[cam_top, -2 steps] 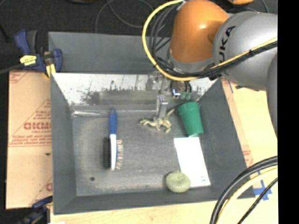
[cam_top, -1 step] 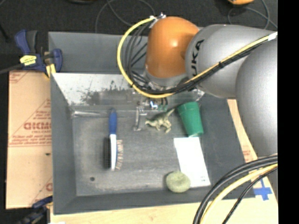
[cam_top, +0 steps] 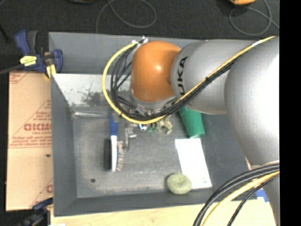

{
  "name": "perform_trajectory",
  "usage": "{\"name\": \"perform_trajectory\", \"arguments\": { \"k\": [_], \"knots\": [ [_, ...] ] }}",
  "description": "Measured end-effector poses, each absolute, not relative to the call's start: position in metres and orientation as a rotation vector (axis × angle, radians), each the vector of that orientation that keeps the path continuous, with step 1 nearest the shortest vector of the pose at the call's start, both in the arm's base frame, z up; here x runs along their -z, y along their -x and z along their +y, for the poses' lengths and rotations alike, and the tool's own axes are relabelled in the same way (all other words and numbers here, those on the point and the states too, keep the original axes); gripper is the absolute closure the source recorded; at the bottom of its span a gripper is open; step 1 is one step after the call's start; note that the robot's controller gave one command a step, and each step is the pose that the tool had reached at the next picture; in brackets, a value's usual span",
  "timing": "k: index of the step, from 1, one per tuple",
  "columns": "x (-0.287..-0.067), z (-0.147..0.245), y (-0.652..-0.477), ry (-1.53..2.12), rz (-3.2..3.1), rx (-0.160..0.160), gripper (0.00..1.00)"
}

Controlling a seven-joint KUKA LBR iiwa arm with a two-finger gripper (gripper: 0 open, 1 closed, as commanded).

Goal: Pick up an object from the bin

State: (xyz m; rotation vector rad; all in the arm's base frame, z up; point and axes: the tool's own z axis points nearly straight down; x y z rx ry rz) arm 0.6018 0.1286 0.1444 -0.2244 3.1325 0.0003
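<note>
We are looking down into the grey bin [cam_top: 63,140]. The arm [cam_top: 221,74] is reaching in from the right, and its orange cover [cam_top: 150,72] is sitting over the bin's upper middle with yellow and black cables [cam_top: 109,86] looping round it. The gripper [cam_top: 125,142] is poking out below the cover over the left-middle of the bin floor. It is hanging just beside a brush [cam_top: 112,149] with a blue handle and dark bristles. The brush is lying flat, handle end pointing toward the back wall and bristle end toward the front. The gripper's lower end is running along the brush's right side, very near it, but we are not able to tell whether the two are touching. The cover and cables are hiding most of the gripper, so we cannot tell whether it is spread or pressed together, and we are not calling the brush held. A green cylinder [cam_top: 194,122] is lying right of the cover, its upper end tucked under the arm. A white card [cam_top: 192,159] is lying flat on the floor in the right front part. A round grey-green ball [cam_top: 179,183] is sitting at the card's front left corner, touching it. Some small greenish clutter [cam_top: 161,126] is showing just under the cover; we cannot tell what it is.
</note>
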Motion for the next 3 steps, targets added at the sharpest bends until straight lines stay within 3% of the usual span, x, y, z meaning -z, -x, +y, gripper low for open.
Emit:
{"name": "perform_trajectory", "arguments": {
  "k": [1,2,3],
  "knots": [
    [-0.137,0.136,-0.595,0.246,3.128,-0.004,0.00],
    [-0.137,0.137,-0.602,0.241,3.133,0.008,0.00],
    [-0.110,0.156,-0.580,0.328,3.113,-0.010,0.00]
  ]
}}
